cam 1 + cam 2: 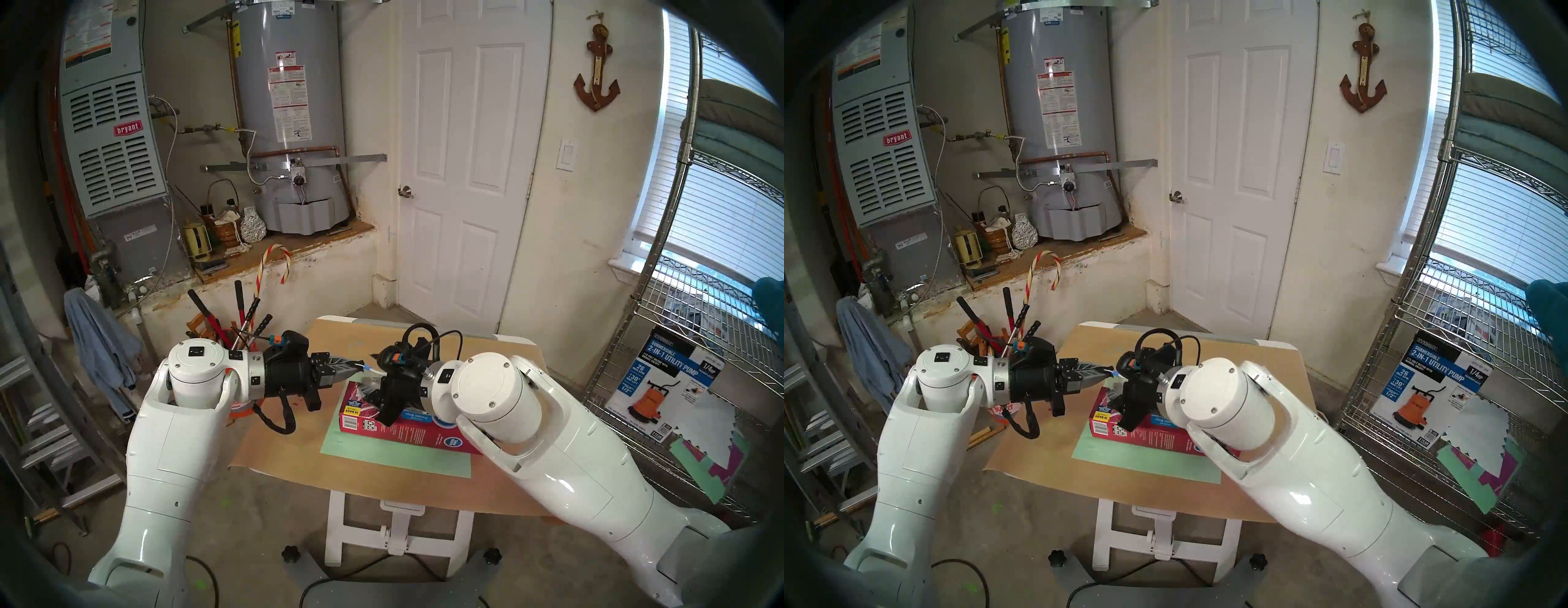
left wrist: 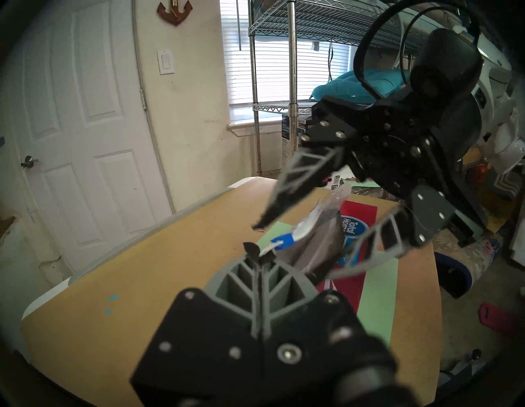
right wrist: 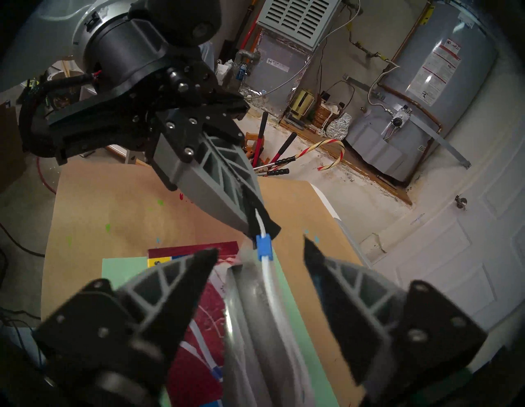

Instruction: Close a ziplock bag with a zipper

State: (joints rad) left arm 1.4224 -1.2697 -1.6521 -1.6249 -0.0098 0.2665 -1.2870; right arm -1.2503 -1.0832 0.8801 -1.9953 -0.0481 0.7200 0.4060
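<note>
The right gripper (image 3: 260, 258) has open air around the zipper (image 3: 264, 246), with only the left gripper (image 3: 262, 227) just beyond.

At frame centre in the head view, the box (image 1: 407, 420) lies on a paper sheet (image 1: 394, 456) on the table (image 1: 288, 437). The ziplock bag (image 3: 255, 312) hangs above the box, its zipper (image 3: 264, 246) at the upper end.

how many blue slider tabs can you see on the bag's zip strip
1. The blue slider tab sits on the white zip strip, just beyond the left gripper tips pinching the strip's end.
</note>
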